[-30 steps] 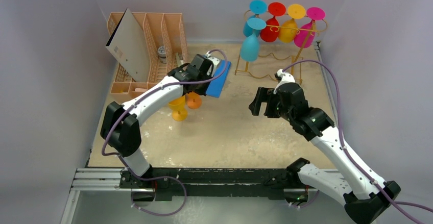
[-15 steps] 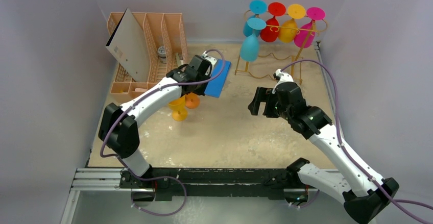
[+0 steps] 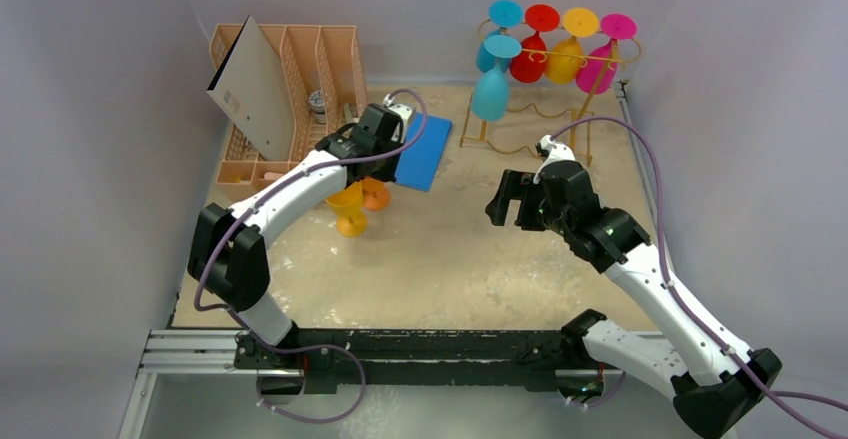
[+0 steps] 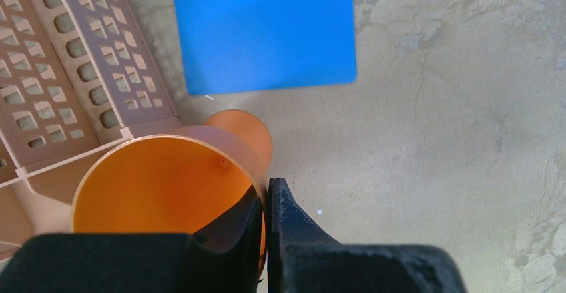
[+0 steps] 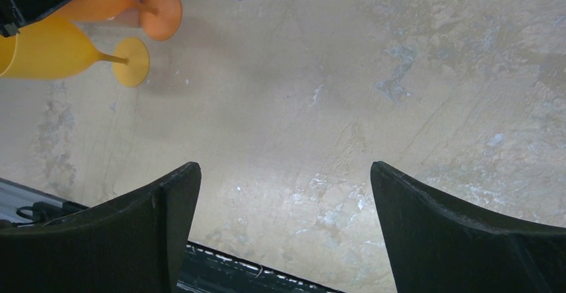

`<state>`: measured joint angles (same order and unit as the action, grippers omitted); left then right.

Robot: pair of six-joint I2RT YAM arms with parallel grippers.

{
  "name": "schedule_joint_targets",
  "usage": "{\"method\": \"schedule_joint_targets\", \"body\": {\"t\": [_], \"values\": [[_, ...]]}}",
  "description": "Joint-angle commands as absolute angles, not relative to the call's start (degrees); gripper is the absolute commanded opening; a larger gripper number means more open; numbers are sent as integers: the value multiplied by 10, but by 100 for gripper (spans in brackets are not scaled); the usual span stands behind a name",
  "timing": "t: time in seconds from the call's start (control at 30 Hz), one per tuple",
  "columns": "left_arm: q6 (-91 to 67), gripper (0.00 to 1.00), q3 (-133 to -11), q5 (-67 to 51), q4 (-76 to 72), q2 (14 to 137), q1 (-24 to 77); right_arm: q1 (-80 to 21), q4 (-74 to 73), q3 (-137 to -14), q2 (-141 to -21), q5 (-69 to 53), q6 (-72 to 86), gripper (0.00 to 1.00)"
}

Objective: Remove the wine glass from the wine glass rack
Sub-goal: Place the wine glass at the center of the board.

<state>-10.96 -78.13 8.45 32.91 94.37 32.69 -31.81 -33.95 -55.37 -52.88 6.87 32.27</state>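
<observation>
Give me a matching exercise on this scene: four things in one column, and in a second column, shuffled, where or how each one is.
Things:
1. orange glass
2. pink glass
3. blue mat
4. right gripper

States:
A. jaws wide open, holding nothing
B. hanging on the rack
C. rim pinched by the left gripper
D. lying flat on the table

Pairs: 1-C, 2-B, 3-D, 4-A.
</observation>
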Motion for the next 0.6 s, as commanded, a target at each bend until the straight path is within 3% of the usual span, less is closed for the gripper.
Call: {"method": "schedule_joint_targets", "body": {"t": [0.0, 0.3, 0.37, 0.57], "values": [[-122, 0, -775, 71, 310, 920, 320, -318, -334, -574, -531, 72, 330, 99], [-117, 8, -773, 67, 316, 920, 315, -318, -325, -575, -532, 60, 338, 99], [-117, 16, -775, 65, 315, 921, 315, -317, -324, -576, -534, 57, 339, 99], [-106, 27, -796, 38, 328, 928, 315, -318, -326, -576, -536, 57, 341, 99]]}}
